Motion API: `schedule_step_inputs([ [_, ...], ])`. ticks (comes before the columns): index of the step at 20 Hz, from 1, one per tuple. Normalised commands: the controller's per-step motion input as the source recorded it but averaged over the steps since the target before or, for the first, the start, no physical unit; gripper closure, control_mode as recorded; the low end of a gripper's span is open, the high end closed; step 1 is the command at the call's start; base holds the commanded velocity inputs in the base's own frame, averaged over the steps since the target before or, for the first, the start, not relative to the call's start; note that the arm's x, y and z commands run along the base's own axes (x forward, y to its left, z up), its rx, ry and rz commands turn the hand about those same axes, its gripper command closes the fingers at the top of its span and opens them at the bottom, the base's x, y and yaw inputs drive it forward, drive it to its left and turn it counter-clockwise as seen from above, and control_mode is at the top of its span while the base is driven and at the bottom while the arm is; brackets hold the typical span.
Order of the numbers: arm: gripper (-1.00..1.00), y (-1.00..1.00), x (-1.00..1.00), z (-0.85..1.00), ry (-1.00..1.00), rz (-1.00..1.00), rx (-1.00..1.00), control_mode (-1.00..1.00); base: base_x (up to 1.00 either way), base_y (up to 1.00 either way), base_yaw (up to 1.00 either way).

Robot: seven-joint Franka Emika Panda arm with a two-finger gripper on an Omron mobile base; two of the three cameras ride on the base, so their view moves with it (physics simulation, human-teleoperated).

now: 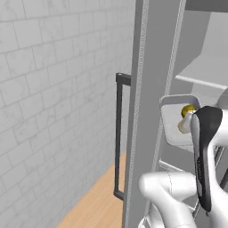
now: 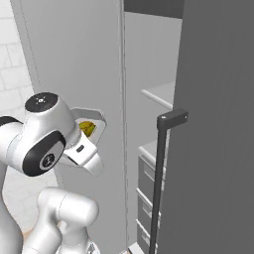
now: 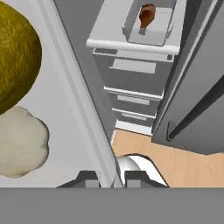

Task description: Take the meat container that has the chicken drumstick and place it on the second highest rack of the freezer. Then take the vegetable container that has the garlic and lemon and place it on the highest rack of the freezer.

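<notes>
- Your meat container (image 3: 151, 24) with the chicken drumstick (image 3: 146, 15) sat on the second highest rack (image 3: 131, 43); I judged that step done.
- Your pincer (image 3: 113, 177) was clamped on the vegetable container (image 1: 174, 122), garlic (image 3: 19, 142) and lemon (image 3: 15, 52) inside, beside the freezer (image 1: 151, 89).
- The highest rack (image 1: 202, 73) remained unfilled.

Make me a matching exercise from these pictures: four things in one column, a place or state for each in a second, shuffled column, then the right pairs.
Things:
1. chicken drumstick
2. lemon
3. garlic
4. freezer door handle

Places or states:
A. dark vertical bar
B. yellow, in the container held at the hand
C. in a tray on a shelf above the drawers
D. off-white, beside the lemon

Pairs: 1-C, 2-B, 3-D, 4-A
</notes>
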Motion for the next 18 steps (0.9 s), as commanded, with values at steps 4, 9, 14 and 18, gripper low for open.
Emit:
schedule_step_inputs([
  [4, 1.0, -0.3, 0.35, 0.55, 0.0, -0.45, 0.0, -1.0, 0.0, 0.0, 0.0],
  [9, 1.0, -0.44, 0.33, 0.52, -0.12, -0.3, 0.0, -1.0, 0.0, 0.0, 0.0],
  [14, 1.0, -0.53, 0.33, 0.19, -0.31, -0.14, 0.0, -1.0, 0.0, 0.0, 0.0],
  [18, 1.0, -0.61, 0.42, 0.02, -0.31, -0.11, 0.0, -1.0, 0.0, 0.0, 0.0],
])
